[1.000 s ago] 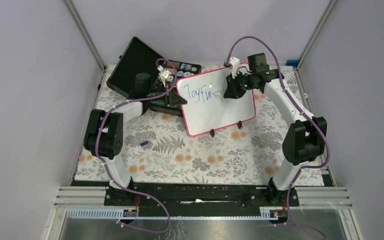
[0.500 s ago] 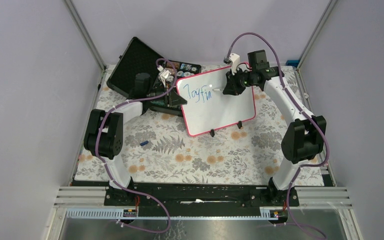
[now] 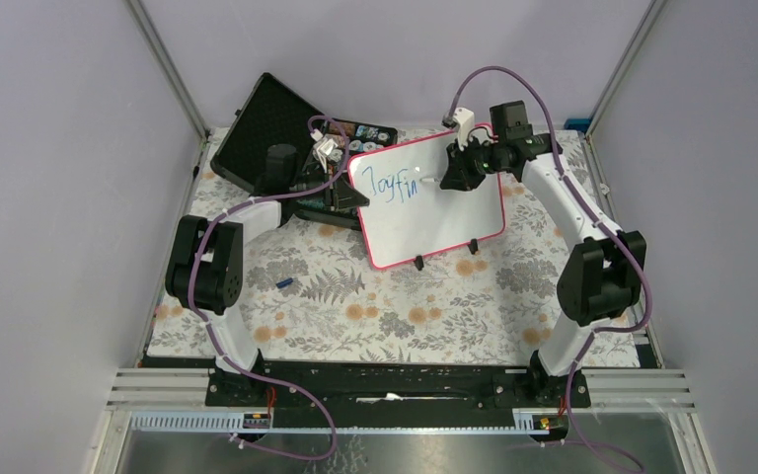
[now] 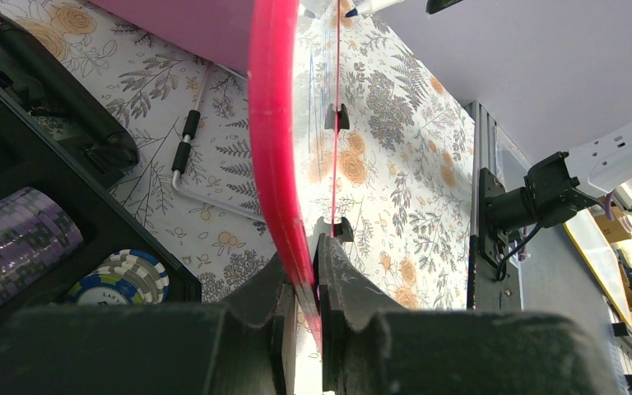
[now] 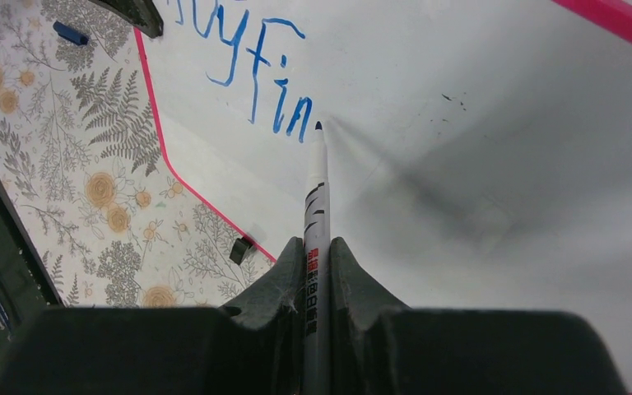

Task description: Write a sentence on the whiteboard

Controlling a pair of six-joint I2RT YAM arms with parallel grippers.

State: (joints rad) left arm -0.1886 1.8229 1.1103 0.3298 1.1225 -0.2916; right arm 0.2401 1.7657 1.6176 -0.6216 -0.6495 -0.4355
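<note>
The worktop (image 3: 395, 306) is covered with a flowered cloth. The whiteboard (image 3: 434, 217) stands toward the back of it, a little right of centre, tilted, with its pink frame all round and its two black feet (image 3: 419, 263) on the near edge. Behind its left corner lies an open black case (image 3: 262, 123) with poker chips (image 4: 123, 280) in it.

The left tool (image 4: 317, 271) is pinched tight on the board's left frame edge. The right tool (image 5: 317, 255) is over the upper middle of the board, clamped shut on a white marker (image 5: 316, 189). The marker's tip sits just past the last letter of the blue writing (image 5: 251, 74), which reads something like "Joyfin". I cannot tell whether the tip is actually touching. A small blue bit (image 3: 285, 283) lies on the cloth, well left of the board.
</note>
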